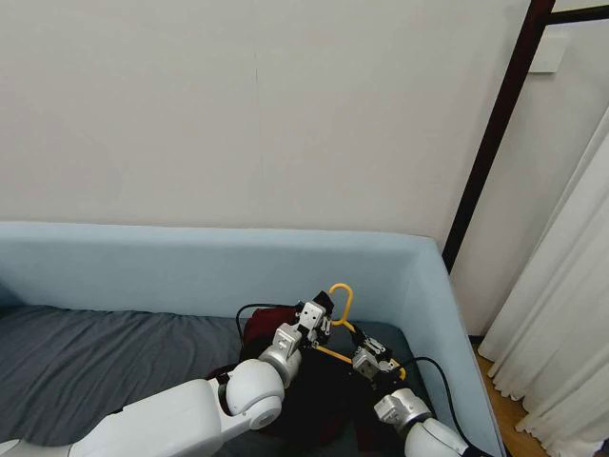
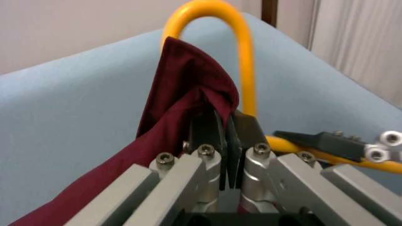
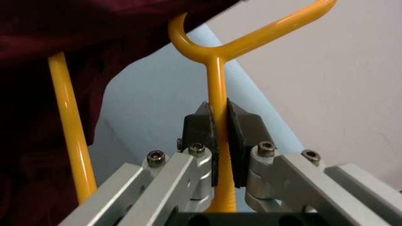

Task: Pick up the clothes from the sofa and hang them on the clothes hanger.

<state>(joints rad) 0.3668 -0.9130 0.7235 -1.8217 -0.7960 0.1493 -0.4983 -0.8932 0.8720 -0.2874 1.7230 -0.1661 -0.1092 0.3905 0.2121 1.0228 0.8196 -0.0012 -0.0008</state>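
so, both arms reach forward to the right-hand end of the sofa (image 1: 190, 267), close under its pale blue backrest, where the dark red garment (image 1: 269, 328) lies bunched on the grey seat cushion (image 1: 95, 352). the left gripper (image 1: 314, 318) is raised over the heap, its fingers clenched on a fold of that cloth. in the left wrist view the pinched fabric rises from between the dark pads (image 2: 204, 131) in a peak that lies against the inside of the yellow hanger (image 1: 340, 297), touching the curve of its hook near the top. the right gripper (image 1: 367, 362) sits just beside it, lower and to the right, clamped on the hanger. the right wrist view shows its two pads squeezing the straight yellow stem just below where the hook branches off, while another yellow bar runs alongside and passes under the red cloth. the hook stands up against the backrest, above both grippers, and one yellow bar slopes down from it to the right gripper. a black cable (image 1: 245, 312) loops over the cushion beside the garment. behind the sofa is a plain pale wall (image 1: 238, 114), with a dark upright post (image 1: 490, 143) and white curtains (image 1: 561, 352) to the right.
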